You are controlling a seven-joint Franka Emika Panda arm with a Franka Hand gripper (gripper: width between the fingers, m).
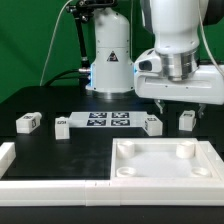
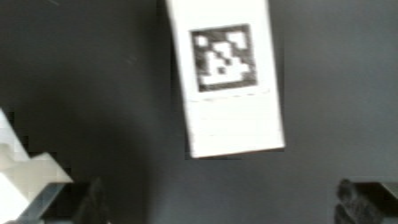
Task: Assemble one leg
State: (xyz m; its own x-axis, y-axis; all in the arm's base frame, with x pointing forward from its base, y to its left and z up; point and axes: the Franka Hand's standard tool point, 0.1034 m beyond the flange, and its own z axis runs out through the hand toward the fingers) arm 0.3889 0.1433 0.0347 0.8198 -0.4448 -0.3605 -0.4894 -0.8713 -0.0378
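Gripper hangs over the tabletop near the exterior view's right edge, holding nothing; the leg stands just below it, another leg close beside the marker board. Wrist view: fingers spread wide, the leg's tagged end lying beyond them

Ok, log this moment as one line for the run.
gripper: open, empty, above table | rightmost leg in exterior view: loose on table, untouched | square panel: no leg fitted

Frame edge crops fingers and leg.
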